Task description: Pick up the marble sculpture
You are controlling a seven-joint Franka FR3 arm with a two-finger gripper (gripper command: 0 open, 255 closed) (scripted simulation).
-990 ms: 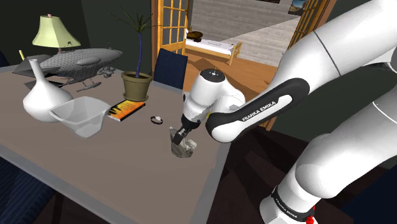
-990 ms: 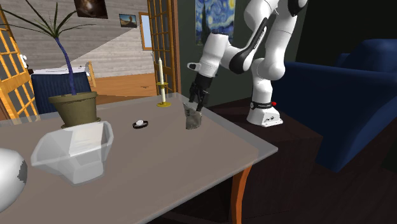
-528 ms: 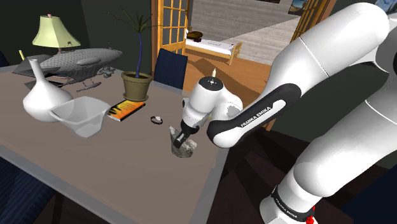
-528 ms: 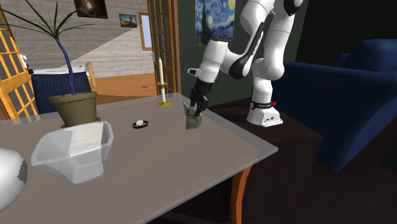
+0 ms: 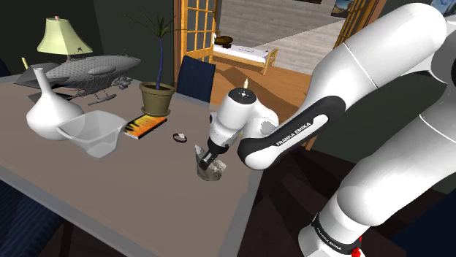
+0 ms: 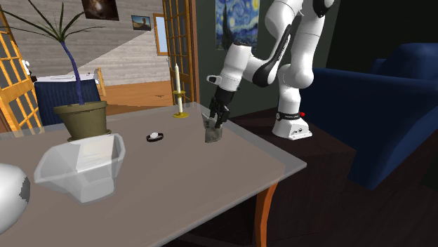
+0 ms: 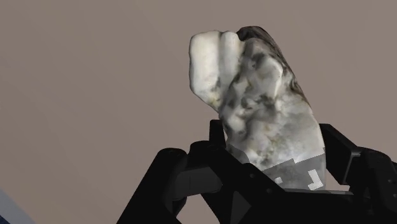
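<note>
By the edge of the table (image 5: 146, 191), the gripper (image 5: 207, 155) clasps the marble sculpture (image 5: 213, 173)

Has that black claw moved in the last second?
Yes. The claw has dropped slightly, onto the marble sculpture, judged against the candlestick behind it in the second exterior view.

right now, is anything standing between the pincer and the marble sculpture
Nothing visible does. The black pincer is down at the mottled grey-and-white marble sculpture, right over its top on the grey table. The closest other thing, a small black-and-white object, lies apart from it, toward the second exterior view's left.
</note>
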